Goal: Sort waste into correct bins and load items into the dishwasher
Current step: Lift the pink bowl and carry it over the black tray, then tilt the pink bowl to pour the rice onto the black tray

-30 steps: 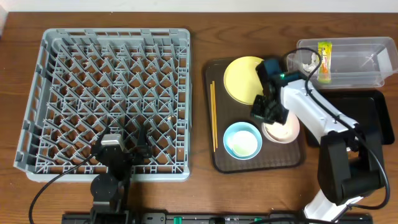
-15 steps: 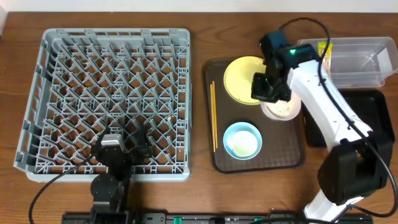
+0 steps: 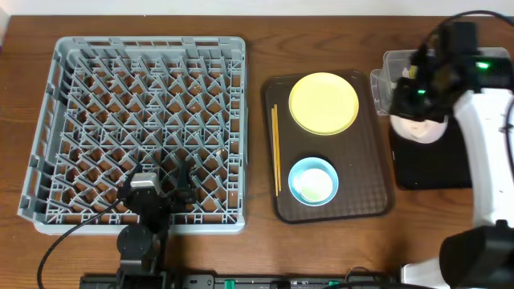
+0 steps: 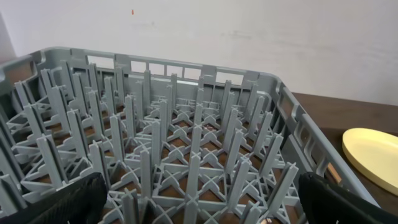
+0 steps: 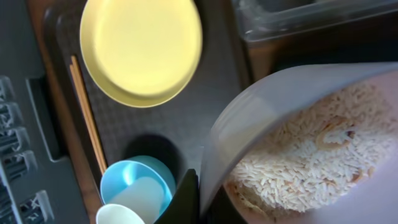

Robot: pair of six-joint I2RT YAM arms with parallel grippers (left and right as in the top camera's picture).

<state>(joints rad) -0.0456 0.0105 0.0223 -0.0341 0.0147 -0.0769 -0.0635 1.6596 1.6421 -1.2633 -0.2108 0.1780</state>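
Right fingers point(image 5: 185, 200) on round white bowl point(image 5: 273, 99)

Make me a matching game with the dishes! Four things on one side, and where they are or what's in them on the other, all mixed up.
1. yellow plate
2. light blue bowl
3. chopsticks
4. white bowl

A. has rice in it
B. along the left edge of the brown tray
C. far end of the brown tray
D. near end of the brown tray

Pairs: 1-C, 2-D, 3-B, 4-A.
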